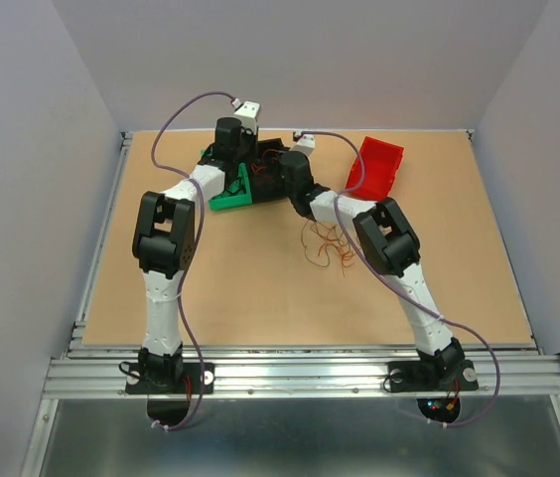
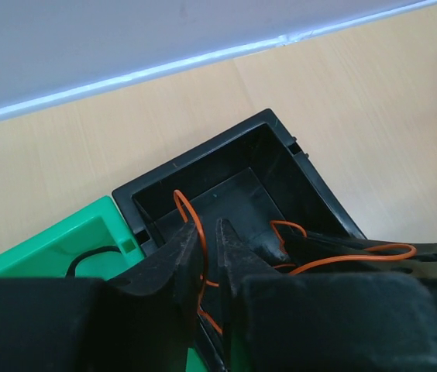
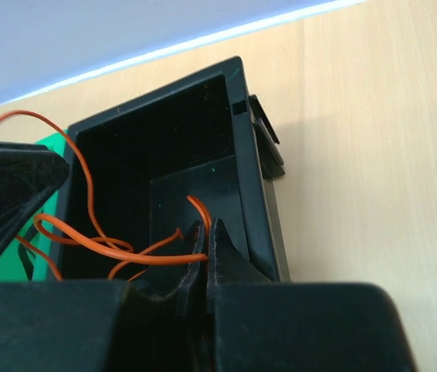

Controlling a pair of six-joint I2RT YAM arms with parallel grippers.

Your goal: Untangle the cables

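**Both hands in black bin, right one pinching orange**

Right hand [image 3: 207, 226] is closed tight on the orange cable [image 3: 87, 240] inside the black bin [image 3: 156, 91], at 12 o'clock on the bench [image 1: 260, 288]. Left hand [image 2: 207, 227] is cracked open; orange cable runs through the gap, unclamped. Green bin [image 2: 71, 240] sits at the black bin's 8 o'clock. Loose cables [image 1: 328, 246] lie heaped at its 5 o'clock.

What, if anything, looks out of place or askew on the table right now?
The red bin seems tipped up on one side, apart from the green bin and black bin, which sit together. A loose tangle of cables lies on the bare table, outside any bin, while one orange wire trails into the black bin.
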